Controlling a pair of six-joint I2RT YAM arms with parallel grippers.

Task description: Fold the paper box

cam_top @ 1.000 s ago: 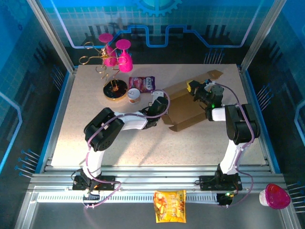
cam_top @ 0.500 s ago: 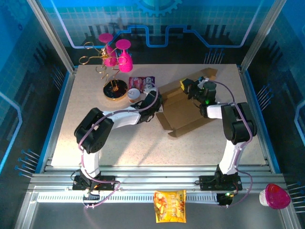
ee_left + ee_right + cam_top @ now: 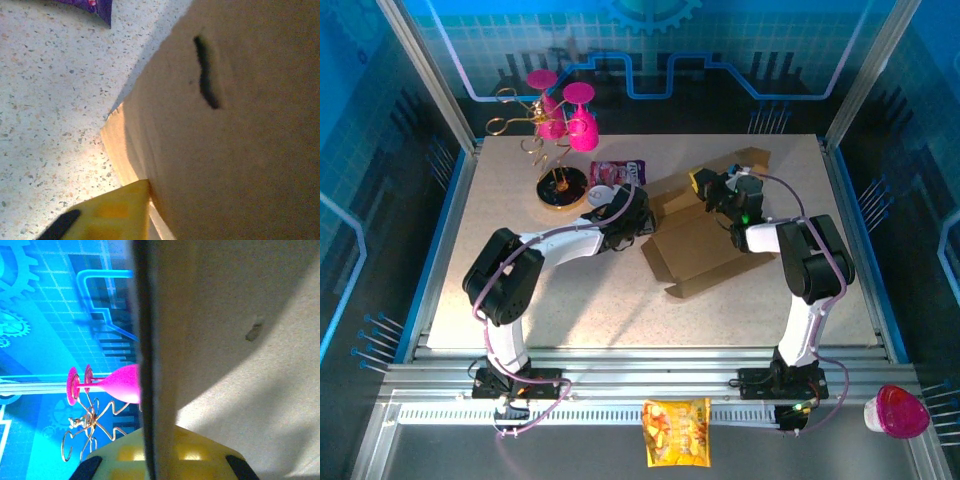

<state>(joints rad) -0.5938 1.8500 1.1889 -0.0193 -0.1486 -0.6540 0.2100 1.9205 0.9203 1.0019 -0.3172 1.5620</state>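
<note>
two arms at the brown mailer, right of centre on the table

the paper box [image 3: 705, 240] lies open and partly creased on the table [image 3: 620, 310], right of centre and toward the far edge. the right gripper [image 3: 701, 183] is clenched on the box's far flap; in the right wrist view the cardboard edge runs down between its yellow pads. the left gripper [image 3: 636, 212] sits at the box's left side, cardboard close beside one yellow finger [image 3: 112, 215], but i cannot tell whether it is grasping or released. a purple snack packet [image 3: 617, 172] lies just behind it.
</note>
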